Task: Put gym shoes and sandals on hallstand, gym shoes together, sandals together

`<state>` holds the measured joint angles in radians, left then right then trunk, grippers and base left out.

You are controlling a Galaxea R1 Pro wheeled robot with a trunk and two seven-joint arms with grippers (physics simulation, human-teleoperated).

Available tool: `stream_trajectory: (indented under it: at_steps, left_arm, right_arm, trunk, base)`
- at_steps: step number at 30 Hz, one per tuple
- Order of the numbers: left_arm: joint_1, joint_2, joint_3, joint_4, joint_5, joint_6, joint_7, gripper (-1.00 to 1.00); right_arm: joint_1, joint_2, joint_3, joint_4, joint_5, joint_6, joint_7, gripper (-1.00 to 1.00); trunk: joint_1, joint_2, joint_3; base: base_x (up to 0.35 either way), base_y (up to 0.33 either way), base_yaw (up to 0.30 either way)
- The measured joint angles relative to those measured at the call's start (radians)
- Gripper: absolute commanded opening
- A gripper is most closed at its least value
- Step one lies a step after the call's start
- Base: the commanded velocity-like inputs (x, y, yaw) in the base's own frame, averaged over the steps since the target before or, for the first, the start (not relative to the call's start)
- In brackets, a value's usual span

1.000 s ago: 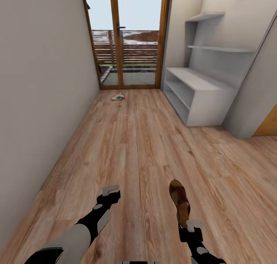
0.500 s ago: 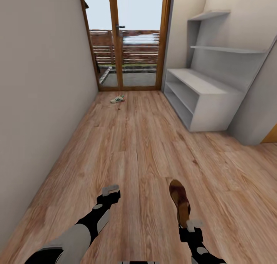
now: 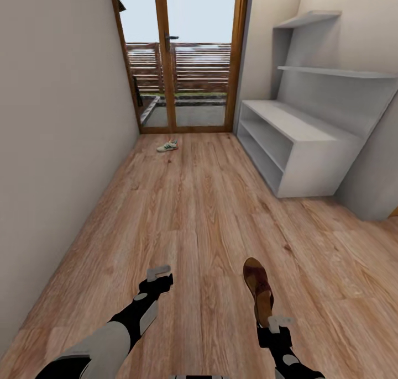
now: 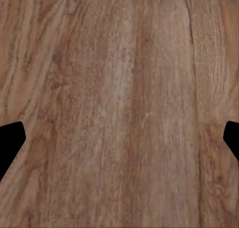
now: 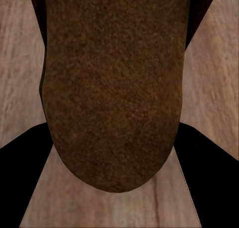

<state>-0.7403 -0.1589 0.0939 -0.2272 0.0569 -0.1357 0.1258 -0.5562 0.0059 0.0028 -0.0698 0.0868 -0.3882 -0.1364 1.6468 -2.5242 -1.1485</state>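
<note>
- Home entrance corridor, rendered in sim.
- Narrow, wood-plank floor [image 3: 199, 213], plain walls [image 3: 55, 119] both sides.
- Glazed wood-framed double door [image 3: 179, 56] at far end, fenced patio outside.
- White-grey hallstand [image 3: 298, 141] along right wall, floating shelves [image 3: 331, 72] above.
- Gym shoe [image 3: 167, 146] lying near door, typical entryway clutter.

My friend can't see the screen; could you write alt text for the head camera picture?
A robot's right gripper holds a brown sandal over a wood-plank corridor floor, its left gripper empty. Ahead, one gym shoe lies near a glass door; a white-grey hallstand stands to the right.
</note>
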Motion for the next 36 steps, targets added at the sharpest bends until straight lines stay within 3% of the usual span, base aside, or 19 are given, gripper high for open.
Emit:
stream_trajectory:
  at_steps: [36]
  left_arm:
    - [0.0,-0.012,-0.005,0.001,0.0,0.0,0.001,1.0]
  right_arm:
    - [0.0,0.004,0.002,0.037,-0.001,-0.006,0.003,-1.0]
  trunk:
    - [0.0,0.0,0.0]
  base:
    - [0.35,-0.075,0.0]
